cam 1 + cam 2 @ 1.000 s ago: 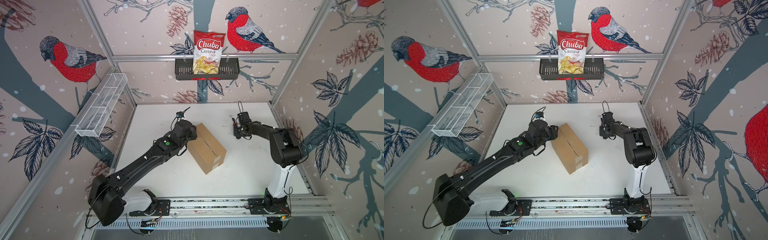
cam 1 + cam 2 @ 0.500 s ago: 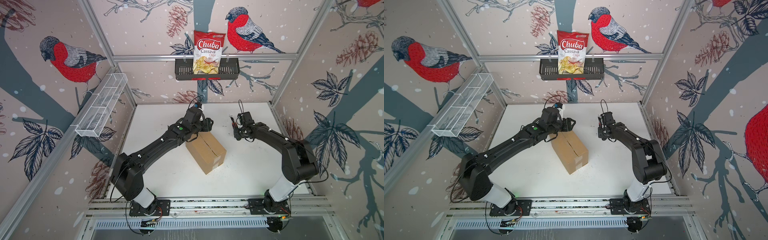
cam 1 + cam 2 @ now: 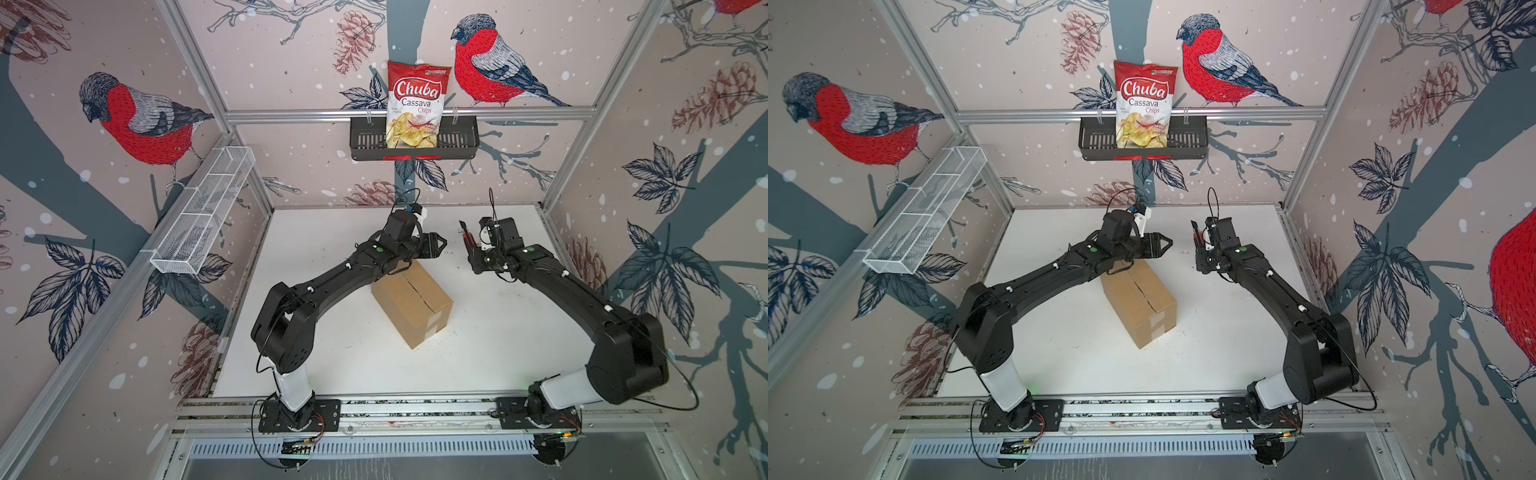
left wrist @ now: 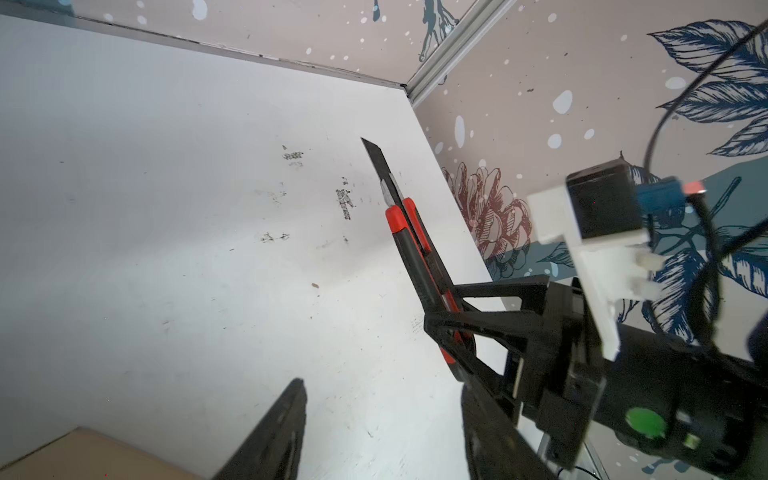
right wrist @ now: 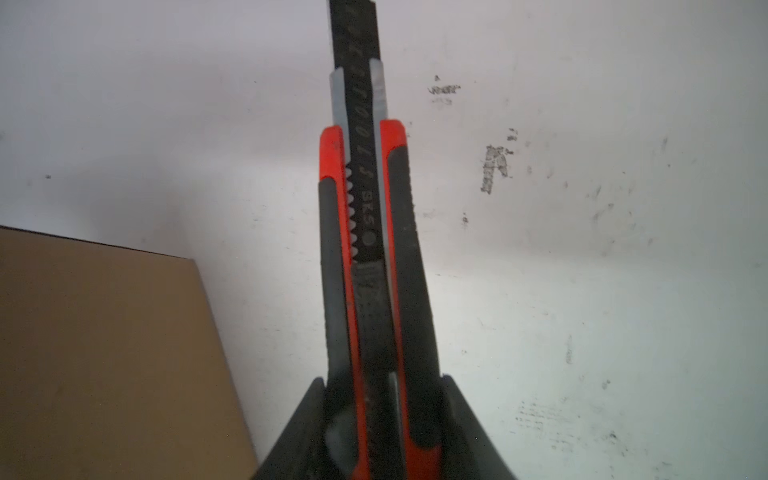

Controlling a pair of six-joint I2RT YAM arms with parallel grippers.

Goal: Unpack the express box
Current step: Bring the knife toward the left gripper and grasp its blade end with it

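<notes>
Cardboard, stiff yet light by its look, the express box [image 3: 409,305] sat taped shut on the worktop [image 3: 332,365]; its long sides looked best for steadying. The left claw [image 3: 439,248] gaped empty above its far end; the right claw [image 5: 382,399] clamped a utility knife [image 5: 365,249], blade out.

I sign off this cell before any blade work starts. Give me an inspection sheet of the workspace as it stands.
Surface: white table, dark scuff marks.
Job's things: express box mid-table, flaps shut; utility knife, blade out.
Clutter: nothing seen.
Grippers: left tool open, empty, raised near the box's far end; right tool shut on the utility knife, off the box.
Cables: black cable loops behind the right wrist camera.
Surroundings: chips bag in black basket on back wall; white mesh basket on left wall.
</notes>
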